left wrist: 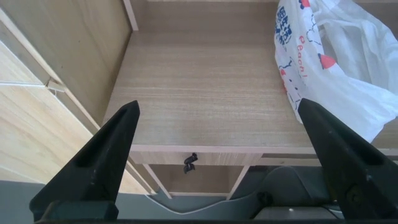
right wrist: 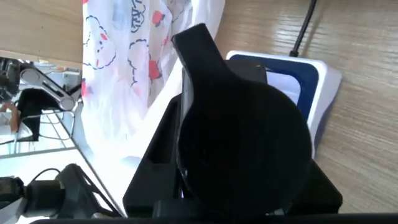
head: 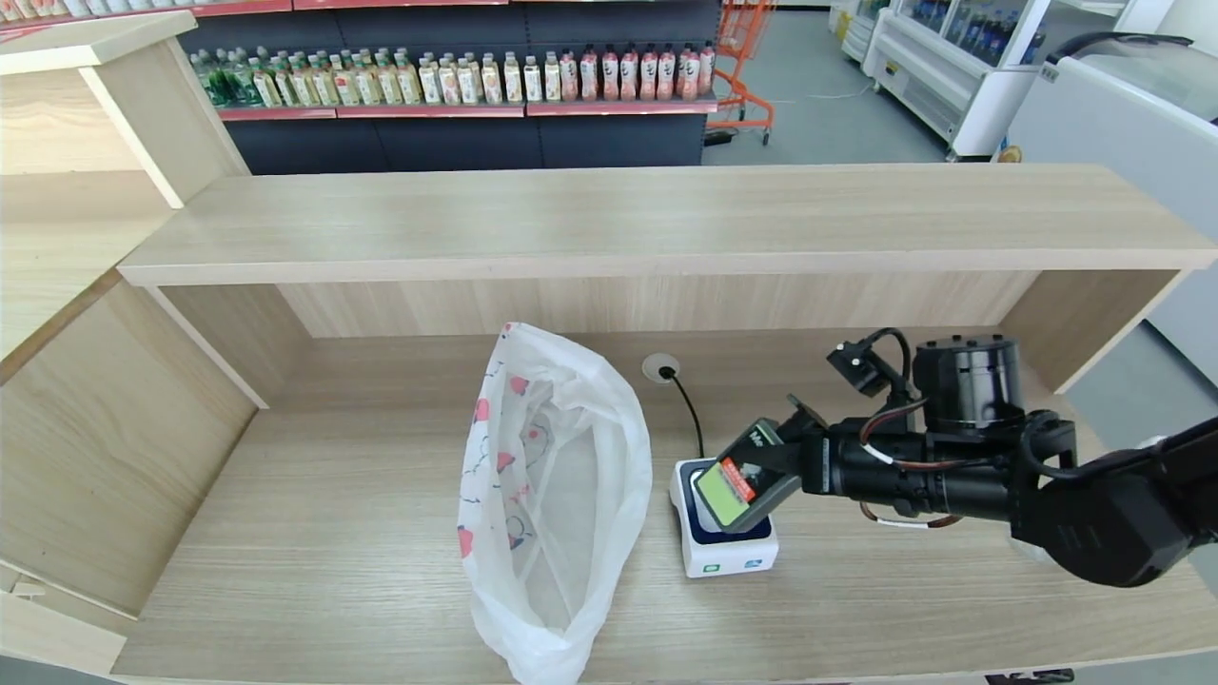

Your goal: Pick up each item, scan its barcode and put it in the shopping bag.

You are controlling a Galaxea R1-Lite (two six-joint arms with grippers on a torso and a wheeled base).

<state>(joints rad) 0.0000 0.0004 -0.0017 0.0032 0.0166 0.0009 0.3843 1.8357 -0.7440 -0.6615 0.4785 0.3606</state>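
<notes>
In the head view, the right gripper (head: 764,464) is clamped on a flat packet (head: 729,491) with a green face and a red label. It holds the packet tilted just above the white and blue barcode scanner (head: 728,554). The white shopping bag (head: 552,495), printed with red shapes, stands open on the wooden counter (head: 333,533) just beside the scanner. A black cable (head: 687,404) runs from the scanner to a grommet behind it. Bottles (head: 457,81) line a shop shelf beyond the counter.

The left wrist view shows the left gripper (left wrist: 219,109) with its fingers (left wrist: 106,155) spread wide and nothing between them. It hangs over the counter's near edge, well apart from the bag.

In the right wrist view, the packet appears only as a dark shape. The scanner's blue top lies directly under it, with the bag's printed side close by.
</notes>
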